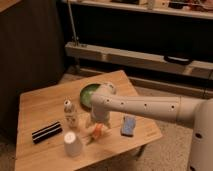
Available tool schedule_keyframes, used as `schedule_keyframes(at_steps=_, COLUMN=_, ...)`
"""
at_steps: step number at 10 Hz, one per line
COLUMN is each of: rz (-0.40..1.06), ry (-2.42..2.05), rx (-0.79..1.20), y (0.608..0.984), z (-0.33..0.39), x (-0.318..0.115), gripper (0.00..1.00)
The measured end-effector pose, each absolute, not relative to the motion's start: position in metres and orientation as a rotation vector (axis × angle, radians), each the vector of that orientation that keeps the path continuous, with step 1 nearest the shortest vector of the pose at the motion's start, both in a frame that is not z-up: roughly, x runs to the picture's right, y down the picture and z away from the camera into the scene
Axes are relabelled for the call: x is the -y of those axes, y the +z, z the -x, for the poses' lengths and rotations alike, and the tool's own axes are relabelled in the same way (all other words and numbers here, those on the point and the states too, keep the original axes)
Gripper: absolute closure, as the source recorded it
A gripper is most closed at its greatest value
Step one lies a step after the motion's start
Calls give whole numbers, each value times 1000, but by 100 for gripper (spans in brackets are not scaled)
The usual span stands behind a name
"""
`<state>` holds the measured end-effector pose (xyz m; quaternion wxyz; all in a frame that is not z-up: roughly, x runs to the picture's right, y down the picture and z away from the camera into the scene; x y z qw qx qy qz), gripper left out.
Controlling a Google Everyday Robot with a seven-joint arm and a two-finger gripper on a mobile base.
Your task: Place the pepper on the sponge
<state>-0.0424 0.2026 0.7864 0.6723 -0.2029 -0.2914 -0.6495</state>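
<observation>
One gripper (99, 122) hangs right over the one pepper (98, 132) on the counter (40, 105), perhaps touching it; whether it is open or holds anything I cannot tell. One blue sponge (128, 125) lies at the pepper's 3 o'clock, apart. One green bowl (88, 94) sits at 12 o'clock, one white cup (72, 144) at 8

I saw a low wooden counter (40, 107) on speckled floor (167, 152), a dark panel (30, 45) at left, long metal shelving (125, 54) behind, all in dim warm light.
</observation>
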Motion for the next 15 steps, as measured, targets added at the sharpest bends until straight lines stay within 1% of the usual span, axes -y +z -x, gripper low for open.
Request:
schedule_keyframes(at_steps=7, rz=496, ry=-1439, rx=675, y=816, z=49, x=-223, gripper=29)
schedule_keyframes(at_steps=9, rz=499, ry=-1436, rx=686, y=820, z=51, x=-225, gripper=42)
schedule_keyframes(at_steps=11, rz=499, ry=-1433, rx=697, y=821, z=52, x=-225, gripper=65)
schedule_keyframes(at_steps=12, rz=500, ry=-1432, rx=702, y=821, z=52, x=-224, gripper=75)
schedule_keyframes(at_steps=13, rz=504, ry=-1432, rx=705, y=821, z=52, x=-224, gripper=82)
schedule_keyframes(at_steps=14, rz=507, ry=-1430, rx=709, y=821, z=52, x=-223, gripper=87)
schedule_keyframes(at_steps=15, rz=507, ry=-1430, rx=708, y=820, z=49, x=-221, gripper=87)
